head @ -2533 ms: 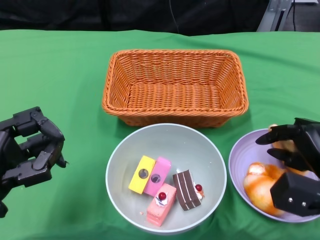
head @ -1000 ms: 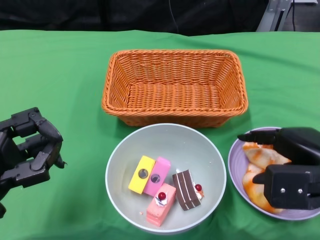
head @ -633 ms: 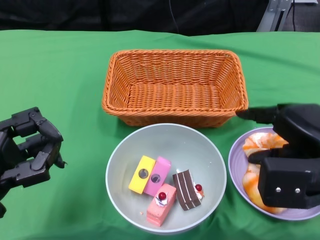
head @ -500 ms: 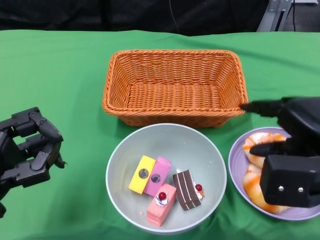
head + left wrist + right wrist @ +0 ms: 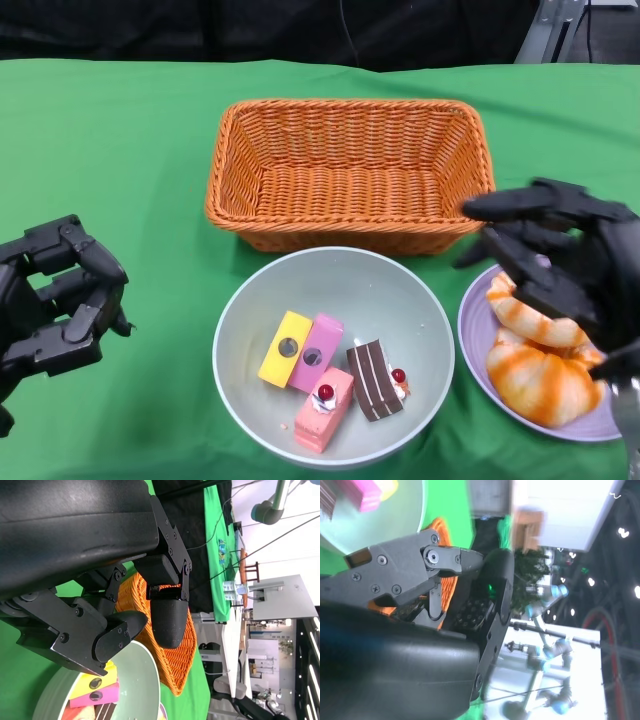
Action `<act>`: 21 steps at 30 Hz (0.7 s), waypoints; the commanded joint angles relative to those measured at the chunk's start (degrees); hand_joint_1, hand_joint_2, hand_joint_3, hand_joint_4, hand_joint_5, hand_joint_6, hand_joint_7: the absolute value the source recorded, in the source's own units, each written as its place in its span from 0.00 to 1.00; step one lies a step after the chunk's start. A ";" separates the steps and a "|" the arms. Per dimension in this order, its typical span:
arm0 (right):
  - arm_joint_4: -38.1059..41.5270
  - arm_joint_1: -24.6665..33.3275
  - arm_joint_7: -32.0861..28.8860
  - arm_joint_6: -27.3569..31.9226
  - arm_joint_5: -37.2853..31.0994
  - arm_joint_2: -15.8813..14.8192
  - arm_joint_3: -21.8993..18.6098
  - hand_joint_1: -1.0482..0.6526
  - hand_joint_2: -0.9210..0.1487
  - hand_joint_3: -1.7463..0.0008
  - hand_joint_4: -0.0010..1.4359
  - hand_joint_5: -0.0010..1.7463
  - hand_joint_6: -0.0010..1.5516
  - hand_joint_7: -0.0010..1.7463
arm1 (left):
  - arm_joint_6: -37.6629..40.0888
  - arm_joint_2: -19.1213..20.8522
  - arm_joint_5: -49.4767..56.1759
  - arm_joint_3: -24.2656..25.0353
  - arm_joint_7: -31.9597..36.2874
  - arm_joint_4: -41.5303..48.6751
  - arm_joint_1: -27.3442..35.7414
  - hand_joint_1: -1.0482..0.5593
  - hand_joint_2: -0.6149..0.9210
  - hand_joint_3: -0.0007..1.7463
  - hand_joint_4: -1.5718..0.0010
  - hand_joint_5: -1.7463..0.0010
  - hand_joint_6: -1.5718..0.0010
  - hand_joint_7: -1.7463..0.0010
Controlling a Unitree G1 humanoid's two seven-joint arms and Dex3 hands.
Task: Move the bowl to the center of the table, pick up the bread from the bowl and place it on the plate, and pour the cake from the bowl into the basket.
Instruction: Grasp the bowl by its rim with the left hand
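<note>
Orange woven basket (image 5: 350, 172), pale-green bowl (image 5: 400, 300), lilac plate (image 5: 475, 335), green tablecloth (image 5: 120, 150).

A robotics lab: green-draped table (image 5: 120, 150), black backdrop curtain (image 5: 300, 30), other robot arms (image 5: 547, 597) behind.

The basket (image 5: 350, 175) is showing rough woven wicker, the tablecloth (image 5: 110, 150) is looking like matt green cloth, and the bowl (image 5: 335, 300) is looking smooth and slightly glossy.

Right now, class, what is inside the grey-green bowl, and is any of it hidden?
The bowl holds four cake pieces: yellow, pink, a pink one with a cherry and a chocolate one. None is covered; no bread is seen among them.
</note>
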 commanded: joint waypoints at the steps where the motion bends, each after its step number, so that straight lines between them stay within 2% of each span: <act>1: 0.40 1.41 3.31 1.49 3.21 0.10 -2.17 0.54 0.06 0.73 0.56 0.80 0.57 0.52 | -4.48 0.59 2.82 -0.65 0.49 -0.95 1.50 0.63 0.79 0.56 0.51 0.09 0.49 0.27; 3: 0.17 1.86 4.72 2.57 4.20 0.25 -2.85 0.54 0.05 0.74 0.56 0.81 0.56 0.53 | -7.91 0.00 5.26 -1.35 1.60 -1.82 2.47 0.63 0.80 0.54 0.51 0.12 0.47 0.30; 4: 0.02 2.05 5.26 3.04 4.68 0.42 -3.18 0.54 0.06 0.74 0.56 0.81 0.56 0.54 | -9.91 -0.36 6.69 -1.78 2.31 -2.42 3.07 0.64 0.80 0.52 0.50 0.18 0.45 0.40; 6: -0.20 2.32 5.88 3.78 5.52 1.00 -3.77 0.54 0.08 0.73 0.56 0.82 0.55 0.55 | -13.77 -1.02 9.14 -2.66 3.37 -3.67 4.28 0.64 0.79 0.50 0.50 0.23 0.42 0.49; 8: -0.40 2.57 6.23 4.48 5.99 1.57 -4.23 0.54 0.09 0.72 0.57 0.81 0.55 0.55 | -18.15 -0.98 11.42 -3.74 3.35 -4.95 5.77 0.62 0.74 0.51 0.55 0.36 0.47 0.62; 10: -0.82 2.80 6.46 5.76 6.25 1.81 -4.59 0.54 0.09 0.72 0.57 0.81 0.55 0.55 | -24.59 0.58 16.13 -4.73 3.37 -5.43 7.41 0.59 0.75 0.46 0.59 0.44 0.51 0.73; 11: -1.05 2.89 6.52 6.47 6.38 1.92 -4.74 0.54 0.09 0.72 0.56 0.81 0.55 0.55 | -30.02 2.18 21.32 -4.94 4.23 -5.20 8.26 0.55 0.82 0.32 0.66 0.63 0.60 0.86; 12: -1.46 3.01 6.19 7.36 6.37 2.05 -4.85 0.54 0.09 0.71 0.56 0.82 0.55 0.55 | -36.60 4.04 27.77 -4.68 5.84 -4.56 8.76 0.52 0.88 0.20 0.68 0.76 0.64 0.92; 13: -1.75 3.09 5.80 7.97 6.22 2.25 -4.93 0.54 0.09 0.71 0.56 0.82 0.55 0.56 | -42.16 5.52 32.81 -4.36 7.30 -3.85 8.97 0.49 0.92 0.12 0.70 0.84 0.68 0.96; 14: -1.84 3.09 5.45 8.16 5.90 2.49 -5.00 0.55 0.08 0.71 0.56 0.83 0.55 0.56 | -46.38 6.40 36.04 -4.10 8.55 -3.11 8.89 0.47 0.94 0.06 0.72 0.91 0.71 0.98; 15: -1.90 3.06 5.17 8.28 5.62 2.72 -5.06 0.55 0.08 0.71 0.56 0.83 0.55 0.57 | -49.25 6.97 38.08 -4.05 9.55 -2.50 8.81 0.47 0.93 0.03 0.73 0.94 0.71 0.99; 19: -1.94 3.01 3.81 7.94 3.95 3.64 -5.03 0.55 0.10 0.68 0.55 0.85 0.52 0.60 | -59.93 8.21 45.64 -3.88 15.32 1.88 7.50 0.44 0.91 0.00 0.76 0.97 0.71 0.99; 21: -2.08 3.01 3.27 8.15 3.65 3.94 -5.04 0.55 0.09 0.67 0.55 0.85 0.52 0.61 | -66.20 7.50 51.07 -2.79 20.27 5.05 6.17 0.42 0.90 0.00 0.73 0.96 0.69 0.99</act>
